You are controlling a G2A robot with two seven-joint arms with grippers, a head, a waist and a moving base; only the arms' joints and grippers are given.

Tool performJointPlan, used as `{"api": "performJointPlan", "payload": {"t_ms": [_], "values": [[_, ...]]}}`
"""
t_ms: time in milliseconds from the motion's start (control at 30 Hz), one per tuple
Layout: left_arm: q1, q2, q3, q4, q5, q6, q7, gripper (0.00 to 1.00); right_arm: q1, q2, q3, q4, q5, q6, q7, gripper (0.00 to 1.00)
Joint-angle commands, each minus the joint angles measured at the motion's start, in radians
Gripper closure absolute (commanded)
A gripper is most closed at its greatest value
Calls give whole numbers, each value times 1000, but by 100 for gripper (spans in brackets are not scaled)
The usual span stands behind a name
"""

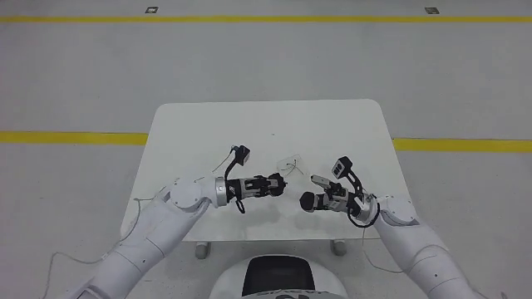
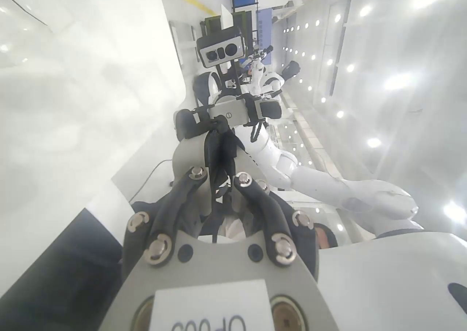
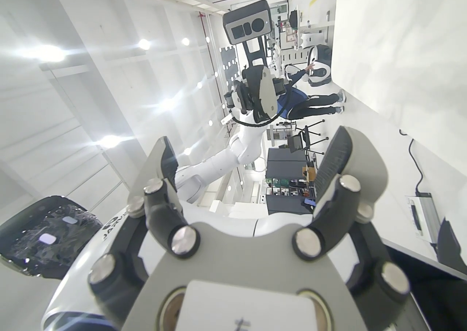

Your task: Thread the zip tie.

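Plainly, the left pincer [image 1: 281, 183] is closed just beside the dark zip tie [image 1: 291, 166], while the right pincer [image 3: 253, 139] gapes wide.

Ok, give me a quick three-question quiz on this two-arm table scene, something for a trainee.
1. True or false: the right gripper is open.
2. Which surface do both arms work over? A) a white table B) a conveyor belt C) a wire shelf
3. Fill in: the left gripper points toward the ___ gripper.

Key: 1 true; 2 A; 3 right.
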Motion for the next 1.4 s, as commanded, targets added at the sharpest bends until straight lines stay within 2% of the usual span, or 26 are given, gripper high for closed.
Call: {"api": "performJointPlan", "payload": {"t_ms": [0,67,300,367,400,500,700,800,1000,1100,1233,1333,1367], "values": [[21,-5,-28,-23,29,0,2,100,0,0,0,0,0,0,0,0],[41,-13,-58,-42,35,0,-20,100,0,0,0,0,0,0,0,0],[41,-13,-58,-42,35,0,-20,100,0,0,0,0,0,0,0,0],[35,-12,-57,-30,93,0,25,100,0,0,0,0,0,0,0,0],[36,-12,-58,-25,88,0,35,100,0,0,0,0,0,0,0,0],[28,-13,-69,-8,78,0,14,100,0,0,0,0,0,0,0,0],[36,-15,-112,-24,89,0,-15,100,0,0,0,0,0,0,0,0],[40,-18,-150,-24,68,0,-41,100,0,0,0,0,0,0,0,0],[40,-18,-150,-24,68,0,-41,100,0,0,0,0,0,0,0,0],[40,-18,-150,-24,68,0,-41,100,3,6,21,-17,-48,-1,-62,0],[40,-18,-150,-24,68,0,-41,100,-12,26,77,-93,-159,55,-155,0],[40,-18,-150,-24,68,0,-41,100,-18,42,106,-165,-287,160,-216,0],[40,-18,-150,-24,68,0,-41,100,-17,46,107,-196,-342,217,-237,0]]}}
